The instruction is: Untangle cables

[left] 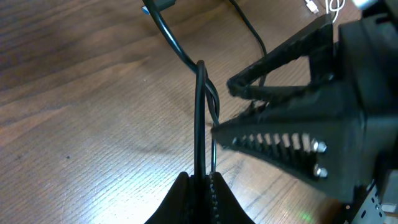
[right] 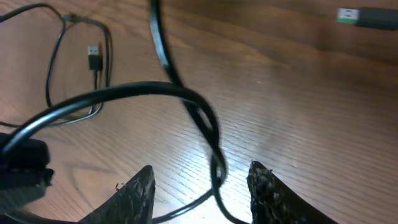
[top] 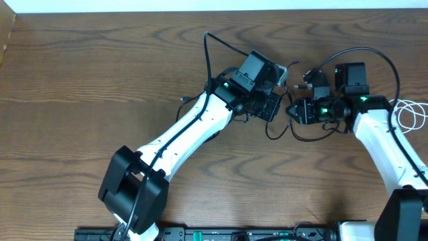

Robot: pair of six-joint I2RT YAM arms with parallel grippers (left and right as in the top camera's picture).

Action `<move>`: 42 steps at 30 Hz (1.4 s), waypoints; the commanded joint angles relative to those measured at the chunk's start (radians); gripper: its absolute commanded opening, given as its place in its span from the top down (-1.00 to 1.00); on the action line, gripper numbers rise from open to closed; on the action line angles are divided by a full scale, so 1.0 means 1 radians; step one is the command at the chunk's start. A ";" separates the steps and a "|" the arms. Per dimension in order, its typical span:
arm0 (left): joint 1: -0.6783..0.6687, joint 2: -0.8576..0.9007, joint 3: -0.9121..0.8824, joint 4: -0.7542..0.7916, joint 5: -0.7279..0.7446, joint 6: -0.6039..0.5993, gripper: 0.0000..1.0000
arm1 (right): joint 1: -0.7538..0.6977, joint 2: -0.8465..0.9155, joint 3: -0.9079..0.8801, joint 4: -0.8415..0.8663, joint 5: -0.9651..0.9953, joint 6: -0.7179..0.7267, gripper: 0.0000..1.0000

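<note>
— Where is the black cable now?

— My left hand [left: 200, 179] pinches the black cable [left: 200, 112] with fingers pressed together, a little right of the middle of the worktop [top: 100, 67], nearer its far edge. I think this grip lifts the strand off the wood, so the crossing is open to see.

— And the other hand?

— My right hand [right: 200, 169] is spread. The same cable passes between its fingers, not gripped. I judge it is placed there to take the crossing strand. The white cable [top: 401, 114] lies by the right edge, well apart.

Glossy black cable [left: 200, 118], matt wood-grain table [left: 74, 93]
</note>
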 commanded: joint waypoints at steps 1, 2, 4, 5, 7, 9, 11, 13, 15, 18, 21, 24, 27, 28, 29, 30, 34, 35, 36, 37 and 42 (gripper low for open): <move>0.004 0.004 0.006 0.000 0.013 0.005 0.85 | 0.017 -0.005 -0.008 0.024 -0.013 -0.011 0.17; 0.004 0.004 0.006 0.000 0.013 0.005 0.85 | 0.017 -0.005 -0.008 0.033 -0.012 -0.011 0.24; 0.004 0.004 0.006 0.000 0.013 0.005 0.85 | 0.018 -0.005 -0.008 0.051 0.014 -0.010 0.35; 0.004 0.004 0.006 0.000 0.013 0.005 0.85 | 0.018 -0.005 -0.008 0.056 0.031 -0.007 0.44; 0.004 0.004 0.006 0.000 0.013 0.005 0.85 | 0.018 -0.005 -0.008 0.056 0.047 -0.007 0.51; 0.004 0.004 0.006 0.000 0.013 0.005 0.85 | 0.018 -0.005 -0.008 0.056 0.051 -0.007 0.53; 0.004 0.004 0.006 0.000 0.013 0.005 0.85 | 0.018 -0.005 -0.008 0.056 0.051 -0.007 0.52; 0.004 0.004 0.006 0.000 0.013 0.005 0.85 | 0.018 -0.005 -0.008 0.062 0.051 -0.007 0.52; 0.004 0.004 0.006 0.000 0.013 0.005 0.85 | 0.018 -0.005 -0.008 0.066 0.051 -0.007 0.53; 0.004 0.004 0.006 0.000 0.013 0.005 0.85 | 0.018 -0.005 -0.008 0.066 0.050 -0.007 0.53; 0.004 0.004 0.006 0.000 0.013 0.005 0.85 | 0.018 -0.005 -0.008 0.067 0.051 -0.007 0.55; 0.004 0.004 0.006 0.000 0.013 0.005 0.85 | 0.018 -0.005 -0.008 0.067 0.051 -0.007 0.54; 0.004 0.004 0.006 0.000 0.013 0.005 0.85 | 0.018 -0.005 -0.008 0.067 0.051 -0.007 0.55; 0.004 0.004 0.006 0.000 0.013 0.005 0.85 | 0.018 -0.005 -0.008 0.067 0.051 -0.007 0.54; 0.004 0.004 0.006 0.000 0.014 0.005 0.85 | 0.018 -0.005 -0.008 0.067 0.051 -0.007 0.54; 0.004 0.004 0.006 0.000 0.018 0.005 0.85 | 0.018 -0.005 -0.009 0.066 0.051 -0.007 0.55; 0.004 0.004 0.006 0.001 0.071 0.005 0.85 | 0.018 -0.005 -0.009 0.067 0.051 -0.007 0.55; 0.004 0.004 0.006 0.000 0.072 0.005 0.85 | 0.018 -0.005 -0.009 0.067 0.054 -0.007 0.54; 0.004 0.004 0.006 0.000 0.072 0.005 0.85 | 0.018 -0.005 -0.009 0.067 0.058 -0.007 0.54; 0.004 0.004 0.006 0.001 0.072 0.005 0.85 | 0.018 -0.005 -0.009 0.067 0.059 -0.007 0.55; 0.004 0.004 0.006 0.001 0.073 0.005 0.85 | 0.018 -0.005 -0.012 0.067 0.064 -0.007 0.56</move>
